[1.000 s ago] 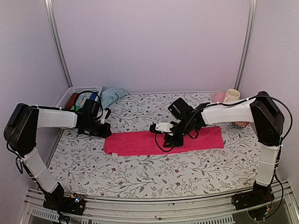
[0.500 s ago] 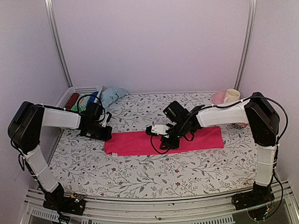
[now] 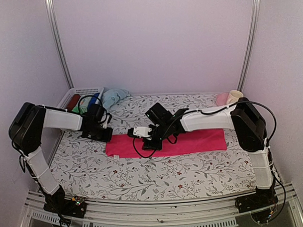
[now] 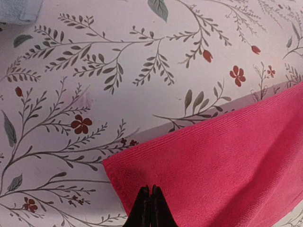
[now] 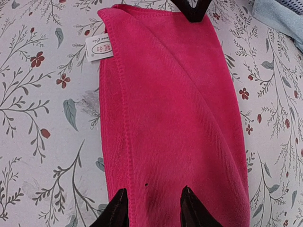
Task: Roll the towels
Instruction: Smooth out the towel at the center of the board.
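**Left claw (image 4: 149, 201) shut at a corner of the pink towel (image 5: 175, 118)**

Its two fingers are pressed tight together. The tips are right on the cloth, just inside the far-left corner. I cannot tell if a bit of cloth is pinched between them.

The right claw (image 5: 154, 208) is about half open and holds nothing. It hangs low over the left part of the same towel and points toward the left end. One finger is over the near edge and the other is over the middle of the cloth.

The pink towel lies flat and long on the tabletop (image 3: 158, 175), running left to right. A small white tag (image 5: 99, 47) sticks out at its near-left corner. The blue towel (image 3: 115, 96) sits crumpled at the far left, beside the basket (image 3: 76, 92), well apart from both claws.

The step looks like starting the roll at the left end. To do it well, I think both corners should be picked up together, so the right claw should go to the corner by the tag. Then the end should be turned over in a small, tight fold. Keep the long edges lined up, or the roll may come out crooked. Go slowly, as soft cloth slips easily.
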